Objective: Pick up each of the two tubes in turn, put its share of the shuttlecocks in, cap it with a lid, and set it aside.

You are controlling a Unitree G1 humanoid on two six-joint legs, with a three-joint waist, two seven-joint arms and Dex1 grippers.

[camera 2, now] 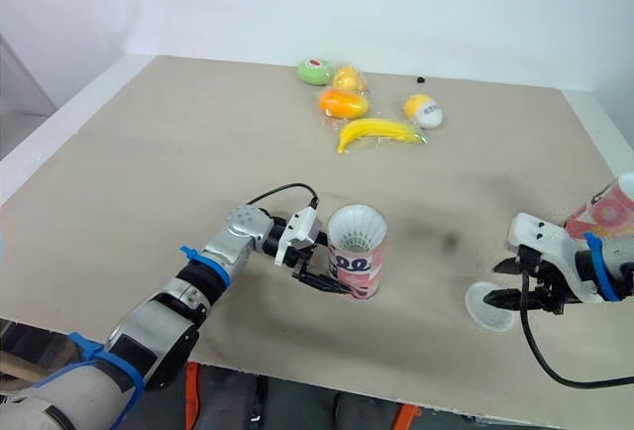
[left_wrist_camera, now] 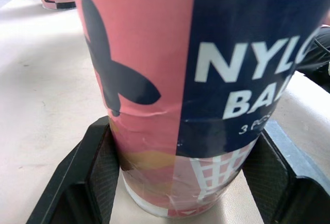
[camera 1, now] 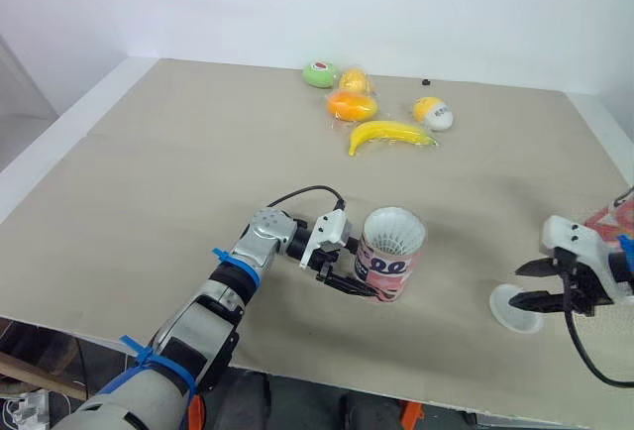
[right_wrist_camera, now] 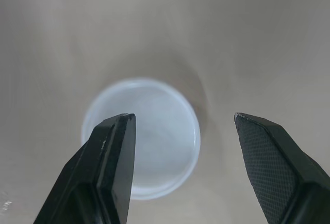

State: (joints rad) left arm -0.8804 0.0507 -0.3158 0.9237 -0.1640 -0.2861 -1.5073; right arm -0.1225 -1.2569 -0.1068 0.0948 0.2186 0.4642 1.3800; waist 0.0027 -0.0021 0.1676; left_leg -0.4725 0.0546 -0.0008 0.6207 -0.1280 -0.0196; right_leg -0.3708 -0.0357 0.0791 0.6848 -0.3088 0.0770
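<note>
Shuttlecocks show white in the open mouth of the tube, and the left gripper has that tube pinched low down, one black finger on each side of the pink and navy label, the pads pressed against it. The tube stands upright on the table, near its front edge and about the middle. Over to the right, the right gripper hangs with its fingers spread wide and nothing in them, just above a white lid lying flat on the table; one finger sits over the lid's edge and the other is off to the side, so it is not grasped yet. Past that arm, at the table's right edge, a second tube stands, and I cannot tell what is in it. At the far side lie a banana and an orange with other small fruit, well apart from the work. By my reckoning the first tube looks loaded but uncapped; the lid must be picked up, pressed on, the tube set aside, and the second tube looks done already.
</note>
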